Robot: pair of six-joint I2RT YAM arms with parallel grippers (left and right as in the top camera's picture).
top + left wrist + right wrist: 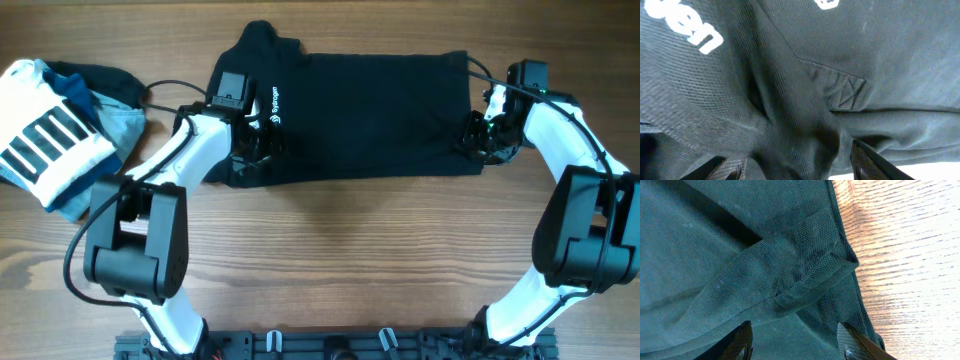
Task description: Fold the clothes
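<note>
- A pile of other garments sits at the table's left edge, well apart from the grippers: a white garment with black stripes [40, 140], a light-blue piece [118, 125] and a navy piece [95, 80].
- A thin black cable [160, 90] loops from the left arm toward that pile, and the left arm's own white link lies over the shirt's lower left corner.
- A dark base rail [330, 345] runs along the near edge of the table.
- Counted: one black shirt [370, 110], three spare garments, two arms, two grippers.
- The shirt lies spread sideways across the far middle of the wooden table [330, 250], with its collar end to the left, and a small white logo [275, 105] beside the left gripper.
- The left gripper [255, 150] is down on the shirt's left end. In the left wrist view its dark fingers [872, 165] stand spread, astride a raised ridge of bunched cloth.
- The right gripper [478, 140] is at the shirt's right edge. In the right wrist view its fingers [740, 345] are also apart, with a folded hem corner between them and bare wood just to the right.
- The cloth is a soft, fine piqué knit with a honeycomb weave. A stitched box crossed by an X [845, 90] marks a seam end, and the white lettering [690, 27] is printed flat.
- The table shows a warm, streaked wood grain.
</note>
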